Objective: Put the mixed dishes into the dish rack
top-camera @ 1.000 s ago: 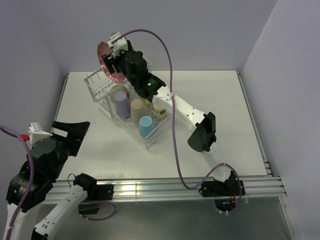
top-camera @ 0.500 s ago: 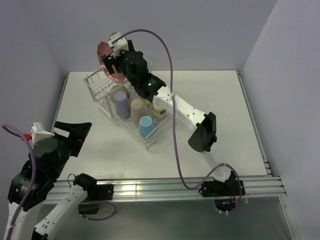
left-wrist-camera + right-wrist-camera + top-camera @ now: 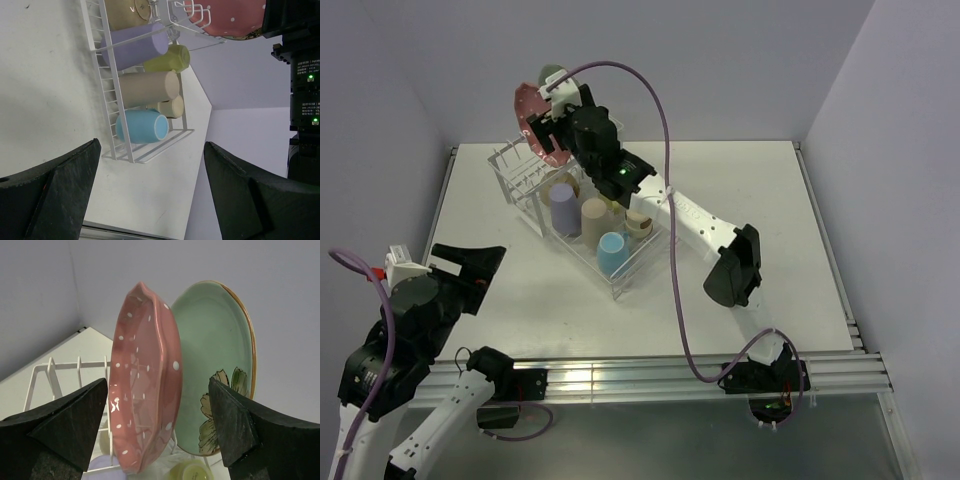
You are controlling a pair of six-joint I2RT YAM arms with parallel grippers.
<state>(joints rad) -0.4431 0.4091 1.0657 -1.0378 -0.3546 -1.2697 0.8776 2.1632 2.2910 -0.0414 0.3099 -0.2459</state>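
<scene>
White matte surface (image 3: 750, 200); plain pale-violet walls close around it. Dish rack (image 3: 515, 175), white wire, sits far left. Glossy pink-red dotted scalloped plate (image 3: 145, 385) stands on edge in the peg tier, with the mint-green plate (image 3: 215, 360), flower-marked, just behind it. Lavender cup (image 3: 135, 46), beige cup (image 3: 147, 87) and light-blue cup (image 3: 142, 126) are in the grid tray. Right end effector (image 3: 157, 410): jaws wide, flanking the pink-red plate, gripping nothing. Left end effector (image 3: 150, 185): jaws apart, empty.

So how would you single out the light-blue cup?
On the table, find the wire dish rack at far left. In its flat tray, the light-blue cup sits at the near end, beside the beige cup; it is the only blue one.
</scene>
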